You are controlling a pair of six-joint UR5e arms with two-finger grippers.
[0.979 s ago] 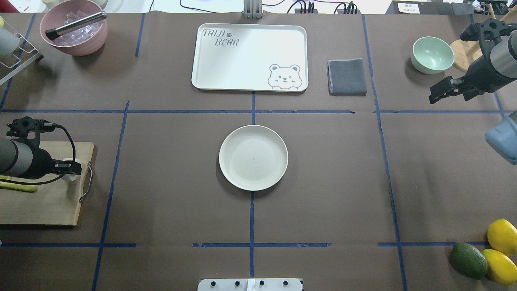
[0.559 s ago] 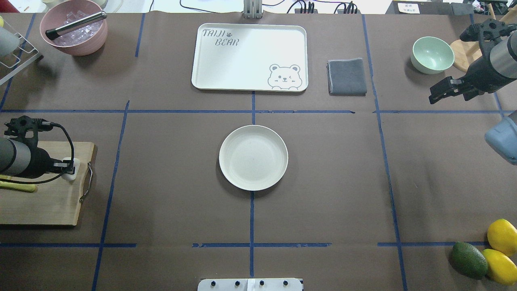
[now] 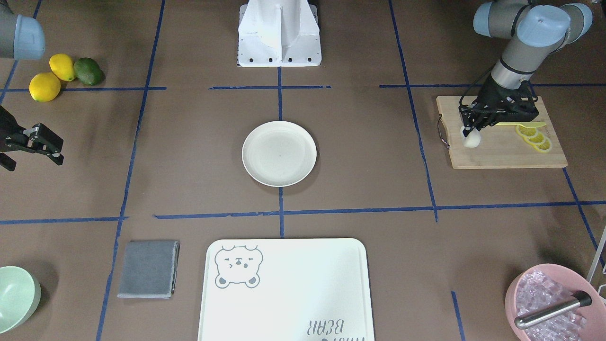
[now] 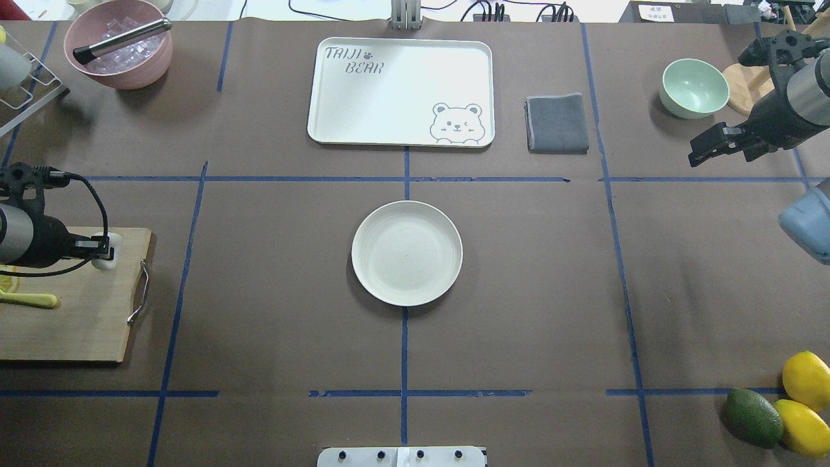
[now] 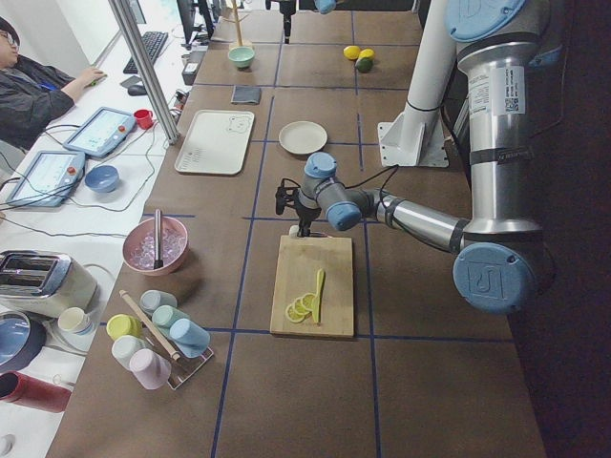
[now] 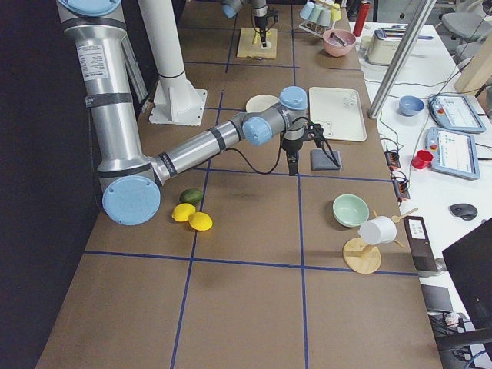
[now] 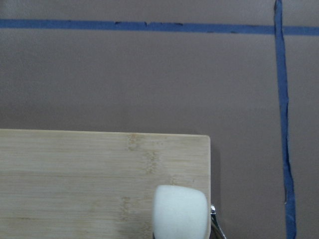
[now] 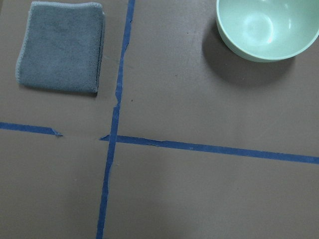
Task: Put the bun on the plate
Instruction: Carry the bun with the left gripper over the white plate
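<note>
The bun is a small white stubby cylinder held in my left gripper, which is shut on it above the far right corner of the wooden cutting board. From the front, the bun hangs under the gripper near the board's edge. The left wrist view shows the bun at the bottom, over the board corner. The round cream plate sits empty at the table's centre, far to the bun's right. My right gripper hovers open near the mint bowl, holding nothing.
Lemon slices and a yellow-handled tool lie on the board. At the back are the bear-print tray, a grey cloth, a mint bowl and a pink bowl. Lemons and an avocado lie front right.
My left gripper has risen a little with the bun and shifted only slightly sideways. The right arm has barely shifted.
</note>
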